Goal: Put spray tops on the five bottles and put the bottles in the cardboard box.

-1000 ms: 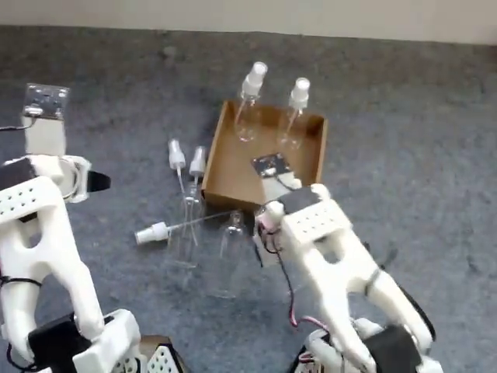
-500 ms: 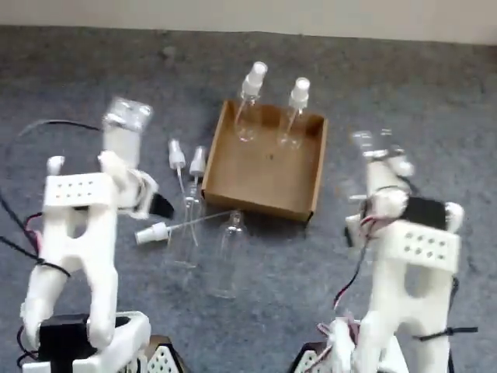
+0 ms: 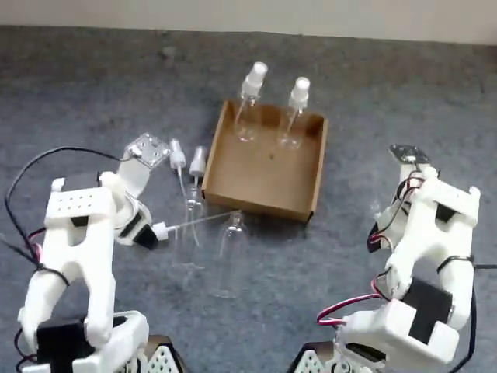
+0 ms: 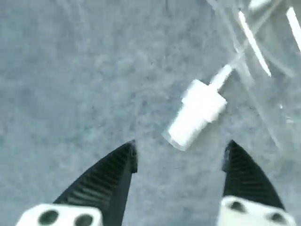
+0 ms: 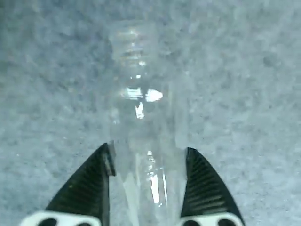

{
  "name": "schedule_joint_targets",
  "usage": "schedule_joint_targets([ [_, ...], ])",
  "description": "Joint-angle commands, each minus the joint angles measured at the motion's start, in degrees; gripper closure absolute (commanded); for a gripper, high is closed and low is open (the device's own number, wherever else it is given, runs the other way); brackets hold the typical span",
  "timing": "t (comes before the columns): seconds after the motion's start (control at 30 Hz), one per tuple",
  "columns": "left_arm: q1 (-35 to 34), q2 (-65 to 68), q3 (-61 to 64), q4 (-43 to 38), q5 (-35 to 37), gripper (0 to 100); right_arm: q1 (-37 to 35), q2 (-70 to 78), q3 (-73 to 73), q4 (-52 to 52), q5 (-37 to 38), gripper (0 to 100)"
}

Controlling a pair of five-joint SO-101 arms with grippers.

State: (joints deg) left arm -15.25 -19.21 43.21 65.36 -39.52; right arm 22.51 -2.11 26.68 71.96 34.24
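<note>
My left gripper [image 4: 181, 148] stands open just above the carpet, and a white spray top [image 4: 197, 113] with its tube lies a little beyond the fingertips. In the high view this spray top [image 3: 153, 231] lies left of two clear bottles [image 3: 186, 225] [image 3: 227, 249] lying on their sides. My right gripper [image 5: 148, 155] is shut on a clear bottle [image 5: 141, 108] without a top, held over the carpet; the right arm [image 3: 431, 217] is to the right of the cardboard box [image 3: 314, 175]. Two bottles with spray tops [image 3: 250, 105] [image 3: 293, 113] stand in the box's far side.
Two more loose spray tops [image 3: 177, 155] [image 3: 197, 162] lie close to the box's left wall. Grey carpet covers the whole surface, with bare room at the far left and far right. Cables trail from both arms.
The right arm swung from in front of the box out to the right with the bottle. The left arm came down and toward the lying spray top.
</note>
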Motion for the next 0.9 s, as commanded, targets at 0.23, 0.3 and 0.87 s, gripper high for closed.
schedule_joint_targets([
  [0.23,1.71,-0.31,2.68,-5.54,-3.52,76,-0.31,-0.48,-3.03,-0.75,0.62,99.5],
  [0.3,2.07,-0.31,5.41,-9.41,-3.52,76,-0.22,-0.48,-3.03,-0.75,0.62,99.5],
  [0.87,-5.23,-0.4,1.1,-12.31,-3.6,98,-0.31,-0.48,-3.03,-0.4,0.53,99.5],
])
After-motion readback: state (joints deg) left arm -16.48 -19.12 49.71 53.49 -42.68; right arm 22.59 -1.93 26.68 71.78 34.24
